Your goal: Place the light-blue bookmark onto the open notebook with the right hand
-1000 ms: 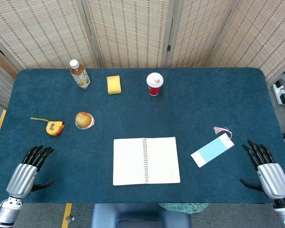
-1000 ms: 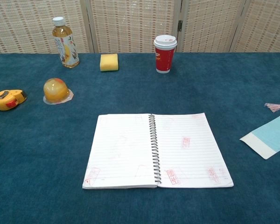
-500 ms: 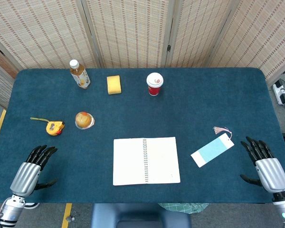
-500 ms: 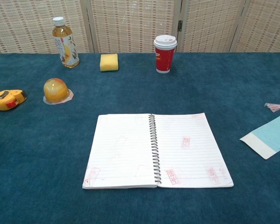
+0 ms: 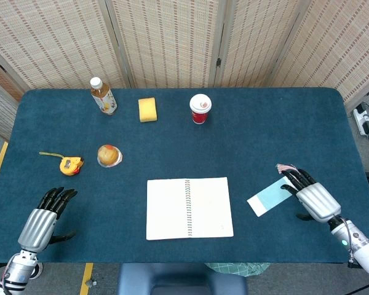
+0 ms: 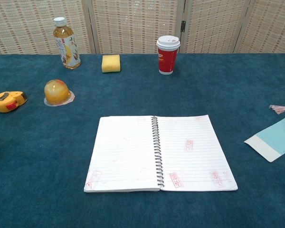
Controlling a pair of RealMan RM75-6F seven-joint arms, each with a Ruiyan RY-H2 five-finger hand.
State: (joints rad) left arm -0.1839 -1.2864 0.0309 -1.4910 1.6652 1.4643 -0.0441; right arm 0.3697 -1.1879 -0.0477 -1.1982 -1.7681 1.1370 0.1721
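Observation:
The light-blue bookmark lies flat on the table, right of the open spiral notebook, with its pink tassel at the far end. In the head view my right hand hangs over the bookmark's tasselled end, fingers spread, hiding that end; whether it touches the bookmark I cannot tell. My left hand rests open near the front left edge, holding nothing. Only a black fingertip of my right hand shows in the chest view, at the right edge.
A yellow tape measure and a jelly cup sit at the left. Along the back stand a tea bottle, a yellow sponge and a red paper cup. Blue cloth covers the table.
My right hand has moved left and away from the front right edge until it is over the bookmark's tasselled end. The left hand has barely shifted.

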